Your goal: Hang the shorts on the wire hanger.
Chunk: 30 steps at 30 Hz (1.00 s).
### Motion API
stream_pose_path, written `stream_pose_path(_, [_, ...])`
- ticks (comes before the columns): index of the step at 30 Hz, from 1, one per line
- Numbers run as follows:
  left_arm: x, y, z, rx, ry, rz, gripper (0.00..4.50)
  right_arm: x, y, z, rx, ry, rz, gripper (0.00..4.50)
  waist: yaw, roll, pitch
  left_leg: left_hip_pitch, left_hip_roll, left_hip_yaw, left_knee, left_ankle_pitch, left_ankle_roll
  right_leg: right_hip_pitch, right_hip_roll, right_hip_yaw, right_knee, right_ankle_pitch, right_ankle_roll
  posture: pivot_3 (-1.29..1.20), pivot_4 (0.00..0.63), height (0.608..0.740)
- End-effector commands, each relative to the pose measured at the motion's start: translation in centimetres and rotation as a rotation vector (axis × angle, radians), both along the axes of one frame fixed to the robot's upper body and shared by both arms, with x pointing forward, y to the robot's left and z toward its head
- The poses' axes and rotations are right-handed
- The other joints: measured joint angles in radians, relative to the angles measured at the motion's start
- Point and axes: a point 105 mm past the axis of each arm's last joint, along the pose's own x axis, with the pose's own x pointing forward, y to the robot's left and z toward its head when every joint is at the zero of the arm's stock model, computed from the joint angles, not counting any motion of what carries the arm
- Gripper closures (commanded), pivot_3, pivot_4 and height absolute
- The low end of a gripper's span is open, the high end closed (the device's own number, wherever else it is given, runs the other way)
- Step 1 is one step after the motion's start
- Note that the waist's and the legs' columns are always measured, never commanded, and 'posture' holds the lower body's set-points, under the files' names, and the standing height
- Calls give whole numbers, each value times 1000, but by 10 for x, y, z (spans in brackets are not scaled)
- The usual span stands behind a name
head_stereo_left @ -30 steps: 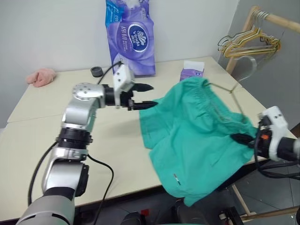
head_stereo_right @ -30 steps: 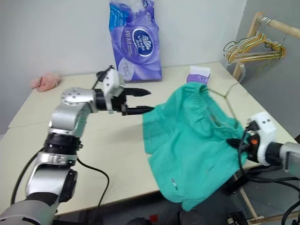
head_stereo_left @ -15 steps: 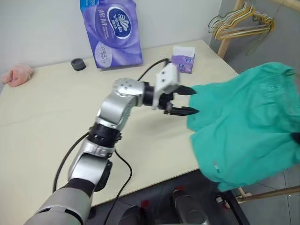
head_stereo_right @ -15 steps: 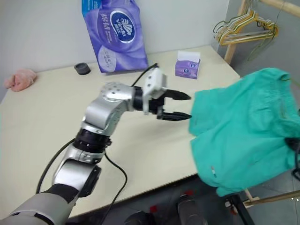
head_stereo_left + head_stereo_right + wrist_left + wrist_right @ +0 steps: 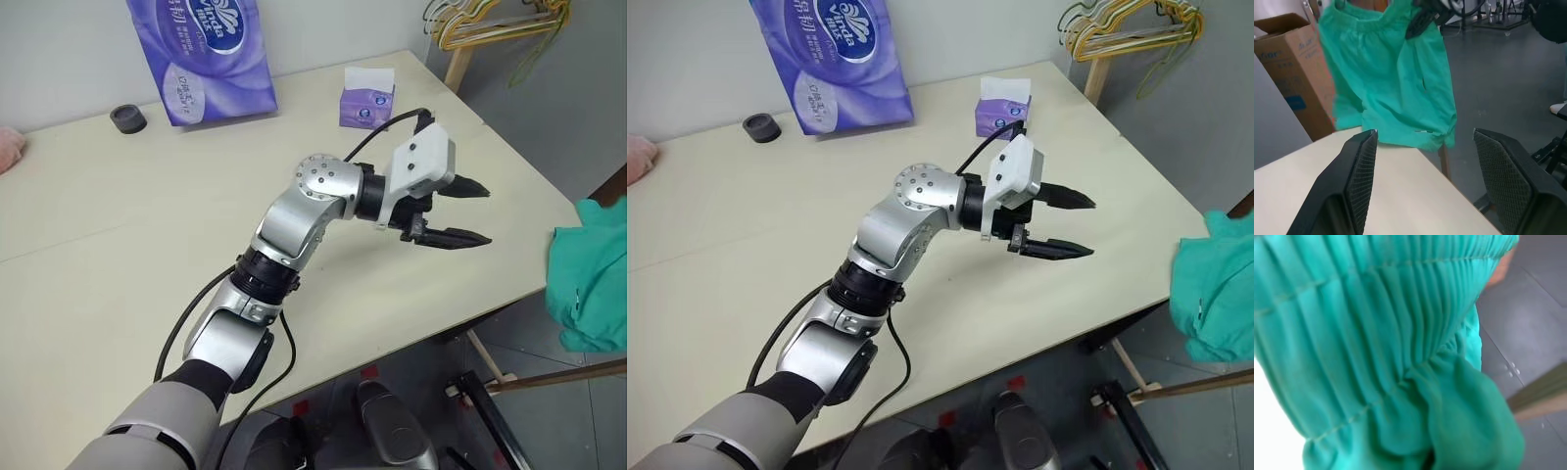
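The left arm reaches out over the table [image 5: 118, 225], bent at the elbow, its wrist turned toward the table's right edge. The left gripper [image 5: 468, 211] points about level past that edge, its two black fingers [image 5: 1359, 166] spread wide apart with nothing between them. The right gripper is clamped shut, beyond the table's right edge.

The purple tissue pack [image 5: 835, 61] standing at the back of the table bears a dark oval brand badge, cut off at the top of the picture, and white Chinese characters that are too small to read. The cardboard box [image 5: 1290, 73] carries blue print, also too small to read.
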Motion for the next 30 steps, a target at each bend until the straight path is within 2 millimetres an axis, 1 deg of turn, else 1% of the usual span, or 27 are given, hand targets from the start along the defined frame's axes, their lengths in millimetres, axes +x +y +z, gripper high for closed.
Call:
stream_pose_path(1, [-9,-10,17,-38,-77,-37,1211,-7,-15,9,5,33,-89,4500,1,0,1,0,0,1,0,0,0,0,0,1,0,0,0,-406,305,740])
stream_pose_path(6, [-12,-18,20,-52,-107,-49,1211,-3,-30,2,18,119,-123,4500,10,0,3,1,0,6,-1,-1,2,0,0,7,-3,1,3,-393,306,740])
stream_pose_path(10, [-11,-24,22,-63,-133,-43,1211,2,-40,-1,25,135,-126,4500,10,1,5,2,0,12,-1,-3,5,0,0,12,-6,3,7,-375,301,740])
stream_pose_path(12, [-11,-25,21,-61,-148,-39,1211,5,-39,-4,39,137,-112,4500,10,1,5,2,0,14,-1,-4,6,0,0,14,-10,4,9,-374,298,740])
stream_pose_path(15, [-11,-24,19,-54,-150,-45,1211,6,-31,-17,76,156,-87,4500,11,2,4,0,0,15,-1,-5,9,0,0,15,-14,6,11,-374,294,740])
stream_pose_path(18, [-10,-24,18,-52,-155,-46,1211,5,-26,-27,77,170,-77,4500,12,4,3,-1,0,15,-1,-5,9,0,0,16,-15,6,12,-375,290,740])
stream_pose_path(20, [-10,-25,19,-53,-152,-50,1211,4,-25,-27,57,171,-77,4500,13,5,3,-2,0,15,-1,-6,9,0,-1,16,-16,6,12,-378,287,740])
stream_pose_path(23, [-12,-29,21,-63,-139,-72,1211,4,-25,-20,15,142,-82,4500,13,5,3,-1,0,14,-1,-6,10,-1,-1,16,-16,6,12,-381,285,740])
stream_pose_path(24, [-14,-30,22,-68,-141,-82,1167,3,-25,-17,5,131,-87,3917,13,5,3,-2,0,14,-1,-6,10,-1,-1,16,-16,6,12,-381,285,740])
stream_pose_path(25, [-14,-31,23,-71,-141,-87,1167,3,-24,-14,-1,118,-90,3701,13,6,2,-2,0,14,-1,-6,10,-1,-1,16,-16,6,12,-383,281,740])
stream_pose_path(27, [-14,-33,24,-75,-140,-90,1167,3,-23,-11,-13,106,-95,3092,13,6,2,-2,0,15,-1,-6,10,-1,-1,16,-16,6,12,-383,281,740])
stream_pose_path(28, [-14,-34,25,-78,-139,-91,1167,2,-22,-11,-19,103,-98,2697,13,6,3,-2,0,15,-1,-6,10,-1,-1,16,-16,6,12,-383,281,740])
stream_pose_path(30, [-14,-36,28,-95,-116,-98,1167,1,-18,-6,-51,86,-101,2047,12,6,2,-2,0,15,-1,-6,10,-1,-1,16,-16,6,12,-386,276,740])
